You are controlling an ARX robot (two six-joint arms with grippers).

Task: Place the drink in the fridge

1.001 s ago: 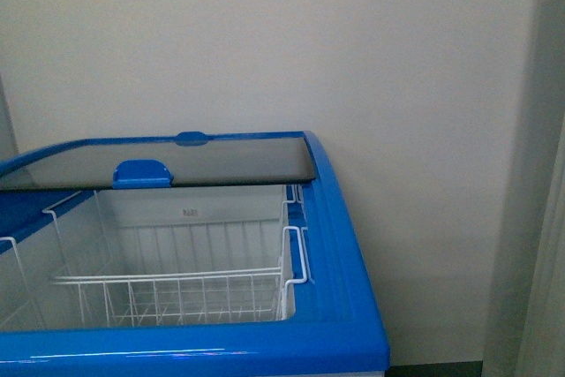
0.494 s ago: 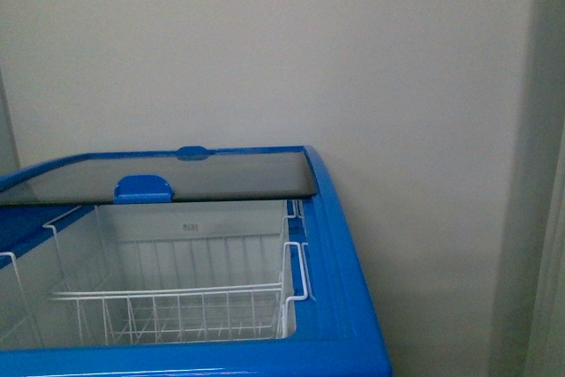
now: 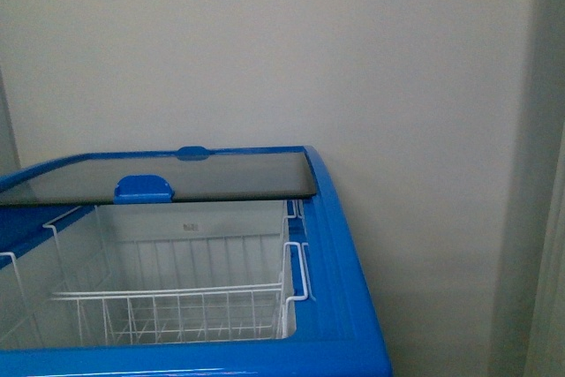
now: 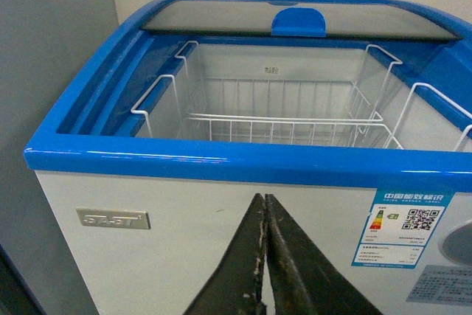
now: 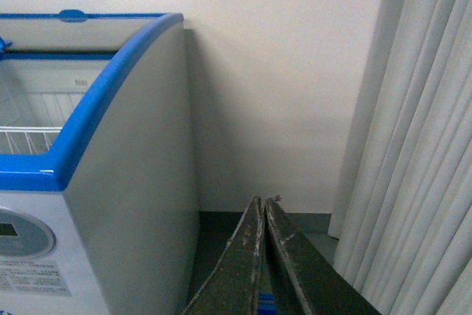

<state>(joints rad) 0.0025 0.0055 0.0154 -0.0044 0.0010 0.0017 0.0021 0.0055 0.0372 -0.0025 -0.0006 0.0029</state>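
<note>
The fridge [image 3: 340, 253] is a white chest freezer with a blue rim. Its near half is open and its glass lid [image 3: 177, 178] is slid to the back. A white wire basket [image 3: 177, 302] hangs inside and looks empty. The fridge also shows in the left wrist view [image 4: 221, 164] and the right wrist view [image 5: 133, 182]. My left gripper [image 4: 264, 198] is shut and empty, in front of the white front wall below the rim. My right gripper [image 5: 262, 201] is shut and empty, beside the fridge's right side. The drink is out of view.
A plain wall [image 3: 353, 41] stands behind the fridge. A light curtain [image 5: 413, 145] hangs to the right, with a narrow strip of dark floor [image 5: 295, 223] between it and the fridge. An energy label [image 4: 404, 228] is on the front wall.
The front view has shifted a little, so the fridge sits lower in it than a second ago. Over the last half second nothing has moved.
</note>
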